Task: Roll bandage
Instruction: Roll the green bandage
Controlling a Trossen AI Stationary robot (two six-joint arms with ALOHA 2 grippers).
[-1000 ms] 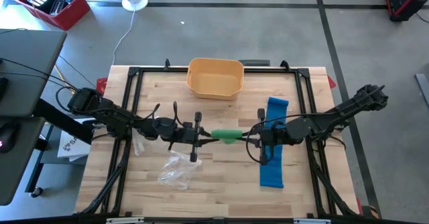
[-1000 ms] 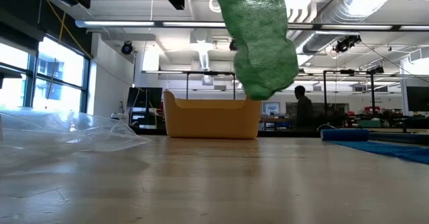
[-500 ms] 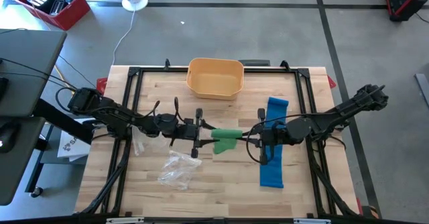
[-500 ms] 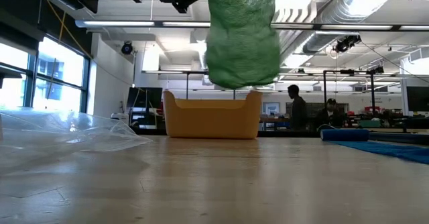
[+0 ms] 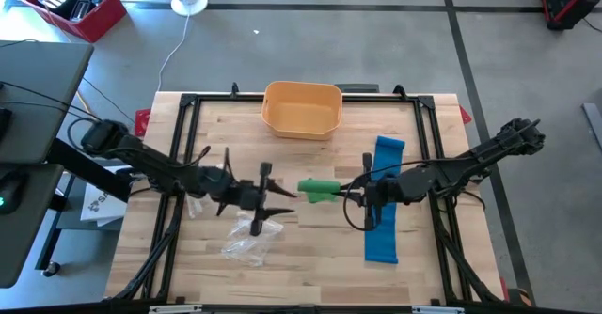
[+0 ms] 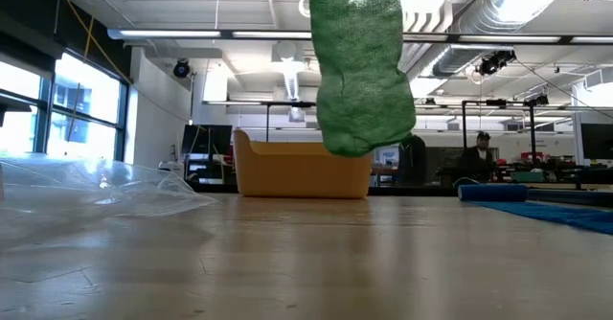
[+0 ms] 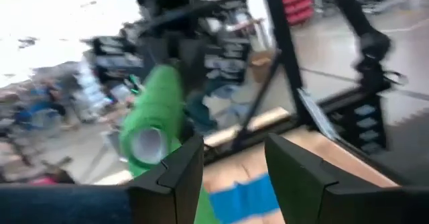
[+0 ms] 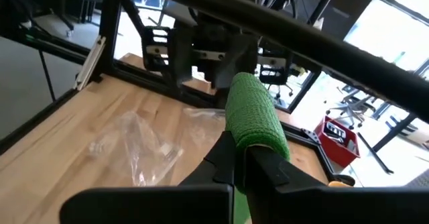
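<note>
Risk, left side: the left gripper [image 5: 282,195] is seen with its fingers spread and empty, just short of the free end of the green bandage roll [image 5: 318,190]. If those fingers are closed off-centre on that end, the layers could be pushed askew or the roll knocked crooked in the other grip.

Risk, right side: the roll is pinched at one end only by the right gripper [image 5: 343,193], fingers shut tight on it. A slip or twist there is judged likely to drop it onto the wooden table [image 5: 310,258], or to loosen the winding.

Bandage: held in the air over mid-table, well clear of the surface in the low view. A textured green wrap, tightly wound; a pale hollow core is shown at its free end.
</note>
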